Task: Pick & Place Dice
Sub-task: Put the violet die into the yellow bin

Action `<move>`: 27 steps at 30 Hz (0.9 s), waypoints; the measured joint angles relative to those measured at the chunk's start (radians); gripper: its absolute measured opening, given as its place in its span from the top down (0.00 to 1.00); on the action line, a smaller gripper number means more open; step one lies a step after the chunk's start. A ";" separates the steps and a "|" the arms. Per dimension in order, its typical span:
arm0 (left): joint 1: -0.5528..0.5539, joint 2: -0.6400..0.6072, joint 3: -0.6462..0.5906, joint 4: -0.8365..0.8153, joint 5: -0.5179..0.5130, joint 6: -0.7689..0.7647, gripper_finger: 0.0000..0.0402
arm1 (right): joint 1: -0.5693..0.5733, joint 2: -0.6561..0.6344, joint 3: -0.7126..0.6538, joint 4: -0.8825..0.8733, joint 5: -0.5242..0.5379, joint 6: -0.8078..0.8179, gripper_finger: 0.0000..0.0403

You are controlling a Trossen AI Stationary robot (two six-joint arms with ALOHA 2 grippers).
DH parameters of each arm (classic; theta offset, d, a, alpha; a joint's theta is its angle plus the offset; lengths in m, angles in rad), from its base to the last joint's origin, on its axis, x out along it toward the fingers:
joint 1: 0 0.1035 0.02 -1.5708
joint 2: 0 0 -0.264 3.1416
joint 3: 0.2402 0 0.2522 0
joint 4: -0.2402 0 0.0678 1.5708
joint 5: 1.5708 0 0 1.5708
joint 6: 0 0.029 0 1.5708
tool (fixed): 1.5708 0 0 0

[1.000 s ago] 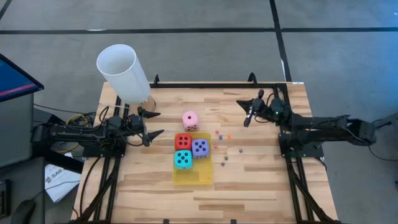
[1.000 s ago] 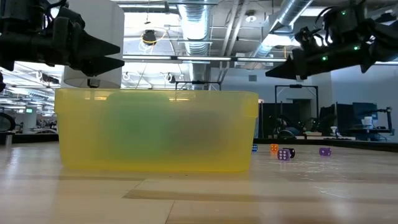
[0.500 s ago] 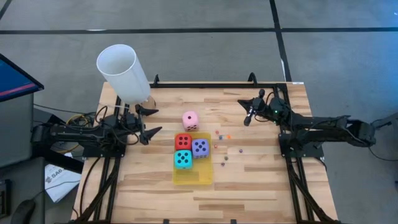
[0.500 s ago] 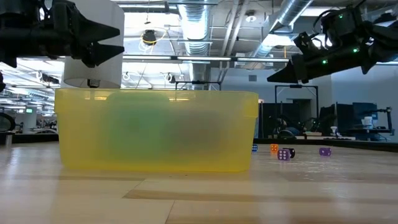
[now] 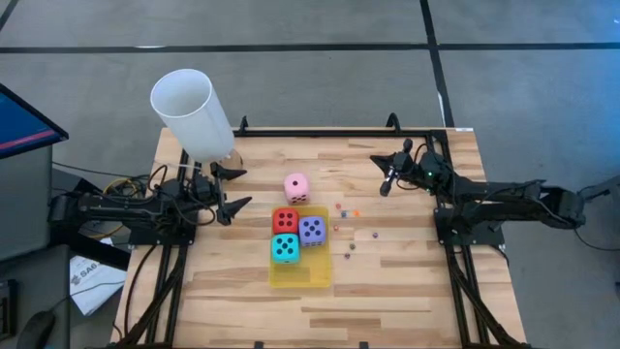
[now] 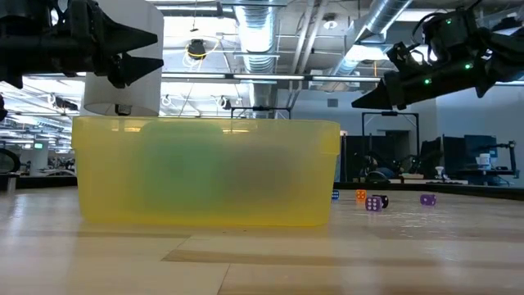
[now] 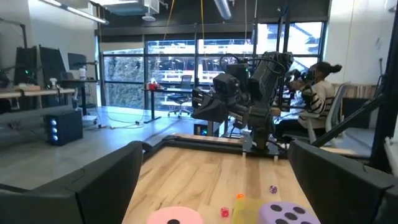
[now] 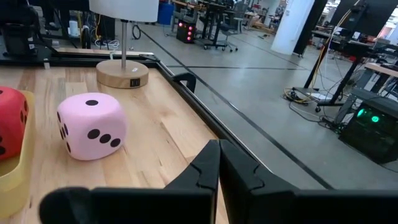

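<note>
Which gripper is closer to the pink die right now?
Left. The left gripper sits just off the pink die; the right gripper is farther off, opposite.

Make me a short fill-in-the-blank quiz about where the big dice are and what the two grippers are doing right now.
1. The big die lying on bare wood outside the yellow tray is the ____ one.
2. Inside the tray, the cyan die sits directly beside the ____ die.
3. The left gripper has its fingers ____.
4. The right gripper holds ____.

Missing words: pink; red; open; nothing
</note>
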 joint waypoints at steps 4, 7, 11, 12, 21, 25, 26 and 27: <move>0.000 0.000 0.000 0.000 0.000 -0.010 0.02 | 0.000 0.000 0.000 0.000 0.000 0.000 0.99; 0.000 0.000 0.000 0.000 0.000 -0.010 0.02 | 0.001 0.000 0.000 0.000 0.000 0.000 0.99; 0.000 0.000 0.000 0.001 0.000 -0.001 0.02 | 0.001 0.000 0.000 0.000 0.000 0.000 0.99; 0.000 0.000 0.000 0.002 0.000 0.008 0.02 | 0.001 0.000 0.000 0.000 0.000 0.000 0.99; 0.000 0.000 0.000 0.006 0.000 0.020 0.02 | 0.001 0.000 0.000 0.000 0.000 0.000 0.99; 0.000 0.000 0.000 0.006 0.000 0.020 0.02 | 0.001 0.000 0.000 0.000 0.000 0.000 0.99; 0.000 0.000 0.000 0.006 0.000 0.020 0.02 | 0.001 0.000 0.000 0.000 0.000 0.000 0.99; 0.000 0.000 0.000 0.006 0.000 0.020 0.02 | 0.001 0.000 0.000 0.000 0.000 0.000 0.99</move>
